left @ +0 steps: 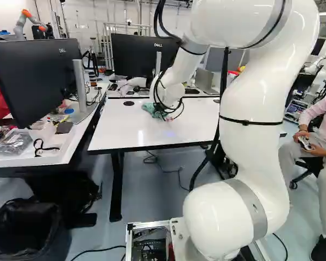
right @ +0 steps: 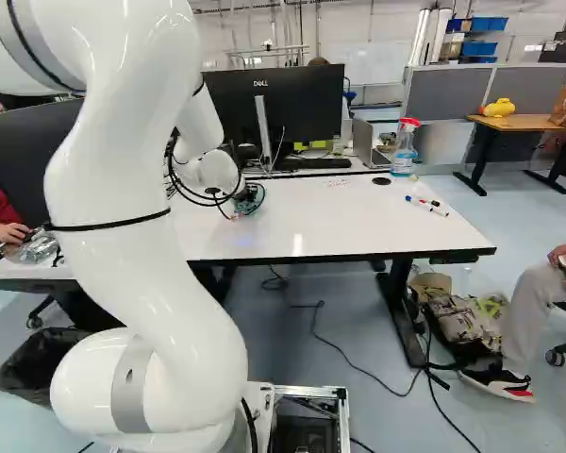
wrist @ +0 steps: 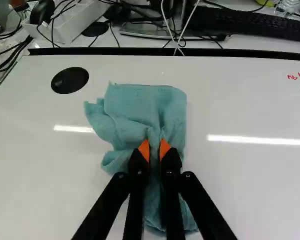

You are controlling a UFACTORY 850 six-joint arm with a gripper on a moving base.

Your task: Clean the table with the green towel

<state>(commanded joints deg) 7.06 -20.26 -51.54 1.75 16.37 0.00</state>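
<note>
Green towel (wrist: 140, 107) on the white worktop (wrist: 255, 190), likely light and limp; my nearly closed fingers (wrist: 144, 150) pinch its middle fold, a sound wiping hold.

Black keyboard (wrist: 250, 23), open laptop (right: 363, 139), spray bottle (right: 404, 152), markers (right: 427, 205).

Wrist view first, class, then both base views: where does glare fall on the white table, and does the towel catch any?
Wrist view: two bright streaks lie on the table, one on each side of the towel, which shows no such glare; left base view: a small bright patch towards the table's near edge; right base view: a similar patch near that edge.
</note>
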